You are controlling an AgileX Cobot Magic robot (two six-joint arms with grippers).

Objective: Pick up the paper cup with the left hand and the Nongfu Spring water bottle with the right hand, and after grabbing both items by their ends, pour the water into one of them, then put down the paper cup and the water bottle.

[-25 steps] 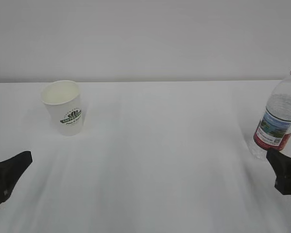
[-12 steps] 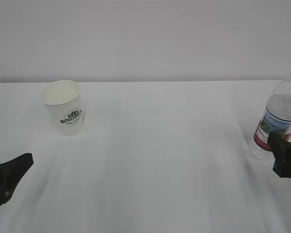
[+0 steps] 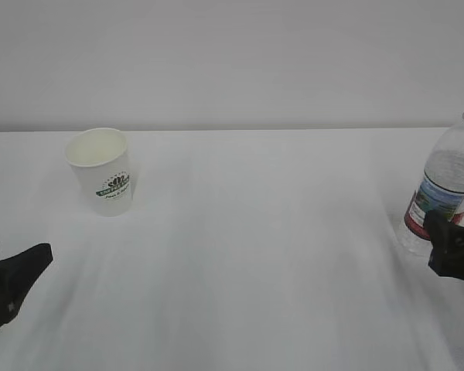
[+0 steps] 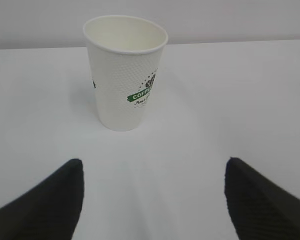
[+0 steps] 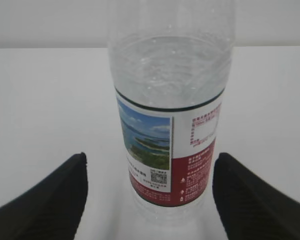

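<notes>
The paper cup (image 3: 102, 171), white with a green logo, stands upright and empty at the left rear of the white table (image 3: 255, 232). In the left wrist view the paper cup (image 4: 124, 75) is straight ahead, well beyond my left gripper (image 4: 155, 161), which is open with nothing between its fingers. The Nongfu Spring water bottle (image 3: 447, 182) stands upright at the far right, with water filling most of it. My right gripper (image 5: 150, 157) is open, its fingers (image 5: 55, 195) still short of the bottle, which stands ahead of the gap between them.
The white table runs back to a plain pale wall (image 3: 232, 54). In the exterior view only the tips of both grippers show, the left gripper (image 3: 17, 247) at the lower left and a right finger (image 3: 442, 233) at the right edge.
My right gripper has moved forward towards the bottle, so its fingers now stand nearer to it but not yet around it. The left gripper and the cup have stayed in place.
</notes>
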